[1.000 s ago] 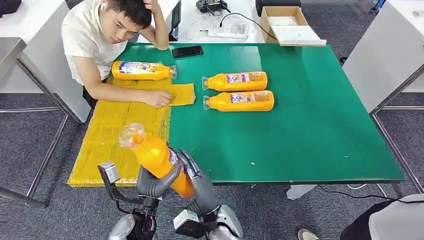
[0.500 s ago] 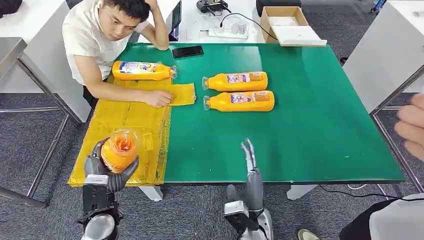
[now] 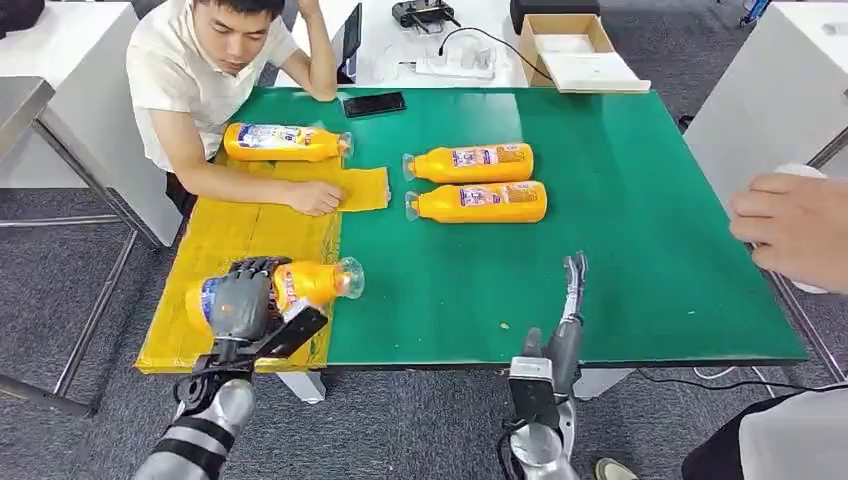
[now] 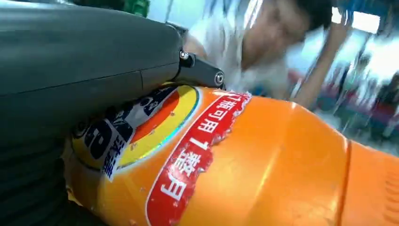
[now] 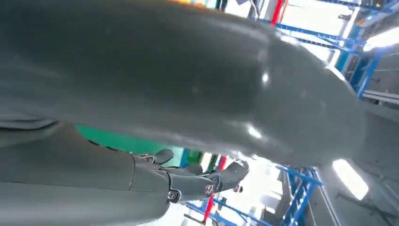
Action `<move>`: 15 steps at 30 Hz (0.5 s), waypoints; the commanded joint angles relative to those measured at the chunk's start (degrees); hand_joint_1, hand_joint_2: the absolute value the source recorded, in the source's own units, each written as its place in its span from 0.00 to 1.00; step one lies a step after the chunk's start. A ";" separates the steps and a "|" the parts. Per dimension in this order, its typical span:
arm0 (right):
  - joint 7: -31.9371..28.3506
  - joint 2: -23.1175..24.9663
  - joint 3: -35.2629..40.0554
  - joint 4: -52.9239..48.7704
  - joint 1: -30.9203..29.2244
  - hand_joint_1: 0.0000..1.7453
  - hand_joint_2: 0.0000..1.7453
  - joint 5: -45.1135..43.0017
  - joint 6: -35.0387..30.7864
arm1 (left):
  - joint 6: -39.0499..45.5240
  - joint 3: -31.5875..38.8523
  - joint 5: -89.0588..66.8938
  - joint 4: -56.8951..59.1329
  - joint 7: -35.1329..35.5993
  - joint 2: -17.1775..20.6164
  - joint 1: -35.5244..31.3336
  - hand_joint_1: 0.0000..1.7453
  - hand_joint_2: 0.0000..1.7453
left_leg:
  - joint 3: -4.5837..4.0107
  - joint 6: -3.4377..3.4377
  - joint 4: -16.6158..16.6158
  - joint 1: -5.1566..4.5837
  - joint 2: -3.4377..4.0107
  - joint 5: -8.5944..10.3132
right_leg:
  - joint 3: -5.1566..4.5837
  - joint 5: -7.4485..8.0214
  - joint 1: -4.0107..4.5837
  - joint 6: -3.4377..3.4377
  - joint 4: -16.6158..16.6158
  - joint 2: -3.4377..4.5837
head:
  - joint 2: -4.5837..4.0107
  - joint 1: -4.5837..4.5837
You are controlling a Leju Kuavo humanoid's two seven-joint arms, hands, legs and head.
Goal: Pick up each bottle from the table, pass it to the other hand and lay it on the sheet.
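Lower left of the frame: my left hand [image 3: 243, 303] wraps its fingers [image 3: 255, 268] around the bottle [image 3: 300, 283], which lies on its side with its cap toward the green desk [image 3: 620, 250], over the near end of the yellow sheet [image 3: 240, 235]. I judge this the laying-down step; next I must settle it flat and release cleanly so it doesn't roll off the edge. At lower centre my right hand [image 3: 568, 310] stands empty at the desk's near edge, fingers straight and apart. Farther up, mid-frame, two bottles [image 3: 478, 182] wait side by side on the desk. At upper left another bottle [image 3: 285, 141] already rests on the sheet, beside a person's forearm [image 3: 240, 185].
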 commanded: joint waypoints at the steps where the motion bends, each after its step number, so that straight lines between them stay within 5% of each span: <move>1: -1.82 0.74 1.85 11.12 -3.04 0.00 0.00 -0.97 0.10 | -3.40 -5.08 -4.75 26.93 4.99 -1.26 -12.97 1.00 1.00 | 0.20 -0.04 -0.08 0.03 -0.04 -0.03 | 0.23 -0.05 0.03 -0.05 -0.10 -0.11 | 0.00 0.00; 7: -1.82 1.07 1.80 11.67 -3.06 0.00 0.00 -1.13 0.30 | -4.97 -5.26 -5.19 27.92 5.53 -0.70 -13.94 1.00 1.00 | 0.18 -0.08 -0.05 0.04 0.07 -0.08 | 0.23 -0.06 0.05 -0.09 -0.06 0.01 | 0.02 0.02; 8: -1.82 1.11 1.82 11.90 -2.80 0.00 0.00 -1.10 0.30 | -5.24 -5.29 -5.19 27.97 5.53 -0.73 -13.93 0.64 1.00 | 0.14 -0.06 -0.06 0.01 0.05 -0.05 | 0.18 -0.04 0.02 -0.08 -0.05 0.00 | 0.02 0.02; 9: -1.82 1.08 1.85 11.94 -2.65 0.00 0.00 -1.09 0.35 | -6.47 -5.40 -5.12 27.92 5.52 -0.85 -13.97 0.00 1.00 | 0.20 -0.10 -0.06 0.04 0.10 -0.07 | 0.23 -0.05 0.05 -0.12 -0.06 0.03 | 0.02 0.00; 13: -1.82 0.89 1.98 11.77 -2.40 0.00 0.00 -1.04 0.17 | -8.25 -4.91 -4.05 27.28 5.17 -1.13 -13.75 0.00 1.00 | 0.25 -0.14 -0.05 0.08 0.13 -0.08 | 0.27 -0.04 0.10 -0.16 -0.09 0.01 | 0.00 0.00; 15: -1.82 0.58 2.28 12.13 -2.44 0.00 0.00 -1.19 -0.17 | -18.11 -1.93 4.35 24.22 -1.18 -1.60 -12.41 0.00 1.00 | 0.18 -0.09 -0.06 0.03 0.07 -0.04 | 0.19 -0.04 0.05 -0.10 -0.07 0.00 | 0.00 0.00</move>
